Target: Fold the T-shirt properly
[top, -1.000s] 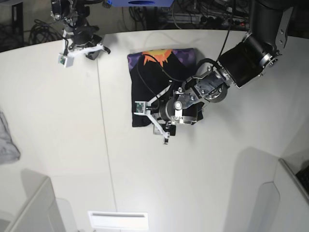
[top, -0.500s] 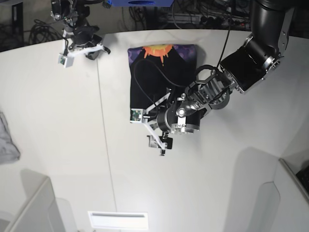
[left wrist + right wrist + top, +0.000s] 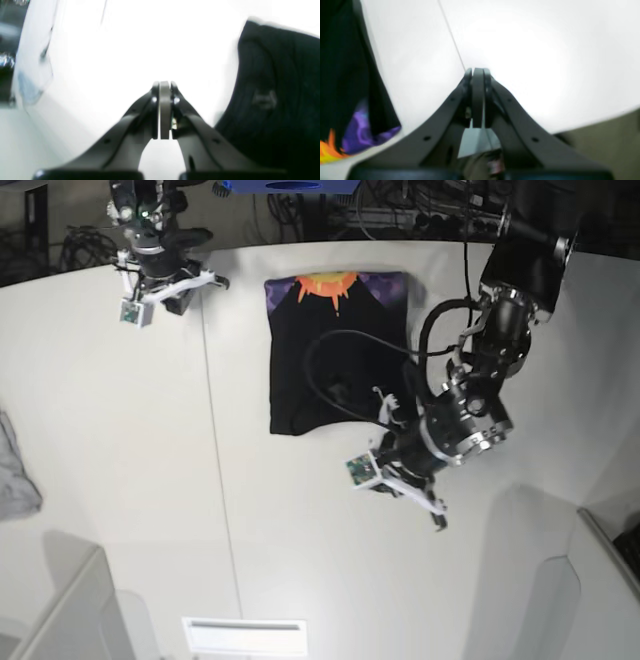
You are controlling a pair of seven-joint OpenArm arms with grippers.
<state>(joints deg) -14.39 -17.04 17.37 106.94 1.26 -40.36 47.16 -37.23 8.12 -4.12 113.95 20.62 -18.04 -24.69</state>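
My left claw [image 3: 432, 515] has released the folded black cotton T-shirt [image 3: 335, 355], withdrawn and clenched empty; the right claw [image 3: 477, 75] is clenched: folding looks finished.

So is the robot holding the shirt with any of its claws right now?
No. The left gripper and right gripper are both shut on nothing; the T-shirt lies folded on the table.
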